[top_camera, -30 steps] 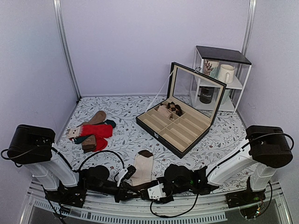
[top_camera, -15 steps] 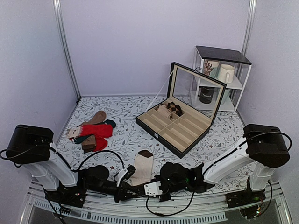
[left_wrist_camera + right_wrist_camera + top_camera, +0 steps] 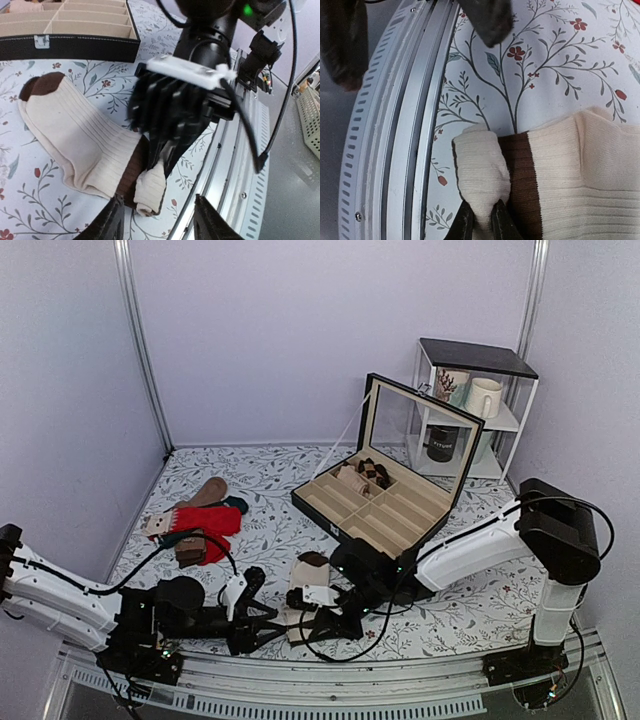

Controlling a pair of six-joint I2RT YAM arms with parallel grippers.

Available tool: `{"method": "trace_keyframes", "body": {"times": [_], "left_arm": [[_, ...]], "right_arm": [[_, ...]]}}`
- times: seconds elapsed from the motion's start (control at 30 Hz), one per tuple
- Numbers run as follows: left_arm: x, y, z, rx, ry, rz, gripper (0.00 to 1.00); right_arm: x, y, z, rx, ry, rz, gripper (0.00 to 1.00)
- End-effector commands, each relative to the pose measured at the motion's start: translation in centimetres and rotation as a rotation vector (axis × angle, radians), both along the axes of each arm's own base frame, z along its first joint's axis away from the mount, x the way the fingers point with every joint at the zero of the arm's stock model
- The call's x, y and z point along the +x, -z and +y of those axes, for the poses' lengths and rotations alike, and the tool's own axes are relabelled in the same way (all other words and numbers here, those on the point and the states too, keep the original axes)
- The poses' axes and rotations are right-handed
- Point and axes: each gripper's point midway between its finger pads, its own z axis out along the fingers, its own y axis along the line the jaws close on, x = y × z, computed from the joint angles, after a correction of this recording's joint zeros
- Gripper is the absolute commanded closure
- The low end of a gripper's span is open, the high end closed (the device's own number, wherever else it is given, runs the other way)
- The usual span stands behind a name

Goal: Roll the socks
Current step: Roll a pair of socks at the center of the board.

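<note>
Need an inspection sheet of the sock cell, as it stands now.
Surface: floral tablecloth, flat.
Job's things: cream socks lying flat near the front edge, brown-banded cuff end rolled small.
Clutter: red socks, tan and teal socks at left; open divider box; shelf with mugs.
Grippers: right gripper jaws shut on the rolled cuff; left gripper jaws open, empty, just short of it.
Cables: black cable over the front rail.
Surroundings: lilac walls, metal rail.
</note>
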Motion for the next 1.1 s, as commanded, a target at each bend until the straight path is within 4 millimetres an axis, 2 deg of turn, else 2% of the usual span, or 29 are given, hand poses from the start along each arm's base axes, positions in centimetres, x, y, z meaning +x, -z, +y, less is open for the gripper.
{"method": "trace_keyframes", "body": {"times": [0.0, 0.1, 0.3, 0.53, 0.73, 0.87, 0.97, 1.07], "left_arm": [[0.6, 0.9, 1.1, 0.068, -0.019, -0.112, 0.53], [0.5, 1.1, 0.4, 0.093, 0.004, -0.166, 0.54], [-0.4, 2.1, -1.2, 0.112, 0.076, -0.250, 0.56], [-0.1, 1.8, -2.3, 0.116, 0.080, -0.328, 0.52], [-0.2, 2.8, -3.1, 0.146, 0.110, -0.348, 0.52], [-1.1, 4.0, -4.1, 0.163, 0.170, -0.319, 0.56], [-1.2, 5.4, -3.9, 0.192, 0.172, -0.294, 0.58], [-1.3, 5.7, -3.9, 0.188, 0.174, -0.278, 0.66]], "right_arm": [[-1.4, 3.2, -2.9, -0.258, 0.039, 0.304, 0.92], [-1.4, 3.4, -3.1, -0.304, 0.065, 0.398, 0.92], [-1.6, 4.6, -3.5, -0.347, 0.099, 0.455, 0.92], [-1.6, 5.0, -3.5, -0.360, 0.112, 0.467, 0.92], [-1.6, 5.3, -3.5, -0.366, 0.111, 0.468, 0.92], [-1.6, 5.4, -3.6, -0.369, 0.114, 0.467, 0.92], [-1.6, 5.4, -3.6, -0.370, 0.113, 0.465, 0.92], [-1.6, 5.5, -3.7, -0.371, 0.114, 0.469, 0.92]]}}
